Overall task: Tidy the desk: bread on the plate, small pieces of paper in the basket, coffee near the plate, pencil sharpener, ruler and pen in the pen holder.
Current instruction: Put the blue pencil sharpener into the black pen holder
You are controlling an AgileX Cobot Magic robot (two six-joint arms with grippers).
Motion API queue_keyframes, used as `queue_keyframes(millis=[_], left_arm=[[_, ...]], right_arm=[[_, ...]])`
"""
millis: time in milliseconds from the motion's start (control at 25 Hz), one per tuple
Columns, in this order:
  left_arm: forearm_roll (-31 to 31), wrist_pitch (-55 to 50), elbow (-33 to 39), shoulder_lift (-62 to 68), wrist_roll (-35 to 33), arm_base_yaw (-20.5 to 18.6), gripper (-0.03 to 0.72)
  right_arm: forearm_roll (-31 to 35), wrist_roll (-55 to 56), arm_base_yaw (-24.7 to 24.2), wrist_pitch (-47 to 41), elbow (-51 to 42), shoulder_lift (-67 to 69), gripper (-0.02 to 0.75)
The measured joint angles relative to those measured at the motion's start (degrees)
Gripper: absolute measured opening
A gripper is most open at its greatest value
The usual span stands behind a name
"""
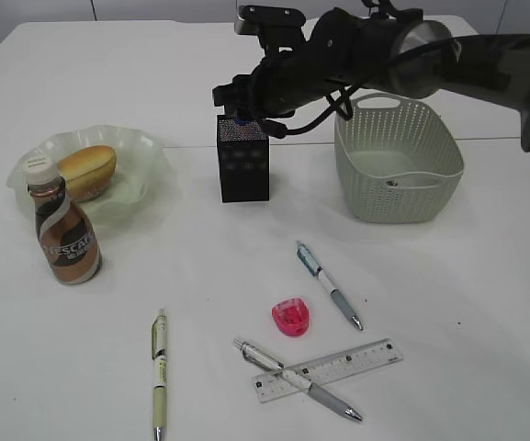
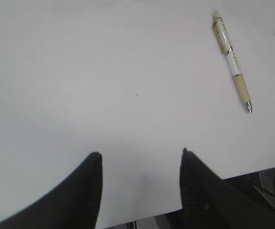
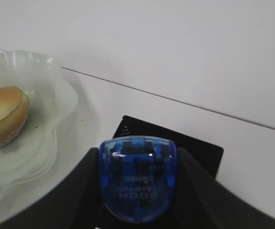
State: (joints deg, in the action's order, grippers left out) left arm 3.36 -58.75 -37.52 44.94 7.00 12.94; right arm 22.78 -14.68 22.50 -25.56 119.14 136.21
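My right gripper is shut on a blue pencil sharpener, held just above the open top of the black mesh pen holder. The bread lies on the pale green plate, and the coffee stands right in front of it. A pink pencil sharpener, the clear ruler and three pens lie on the desk. My left gripper stands open over bare desk, with a pen ahead to its right. The small pieces of paper are out of view.
The grey-green basket stands to the right of the pen holder, under my right arm. One pen lies across the ruler. The desk's front edge runs just behind my left fingertips.
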Motion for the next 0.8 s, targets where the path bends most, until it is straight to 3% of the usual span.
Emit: queue_keyframes(millis=[800], left_arm=[[-0.6, 0.0, 0.0, 0.0, 0.0, 0.0, 0.388]], right_arm=[[0.0, -1.6, 0.0, 2.7, 1.5, 3.6, 0.316]])
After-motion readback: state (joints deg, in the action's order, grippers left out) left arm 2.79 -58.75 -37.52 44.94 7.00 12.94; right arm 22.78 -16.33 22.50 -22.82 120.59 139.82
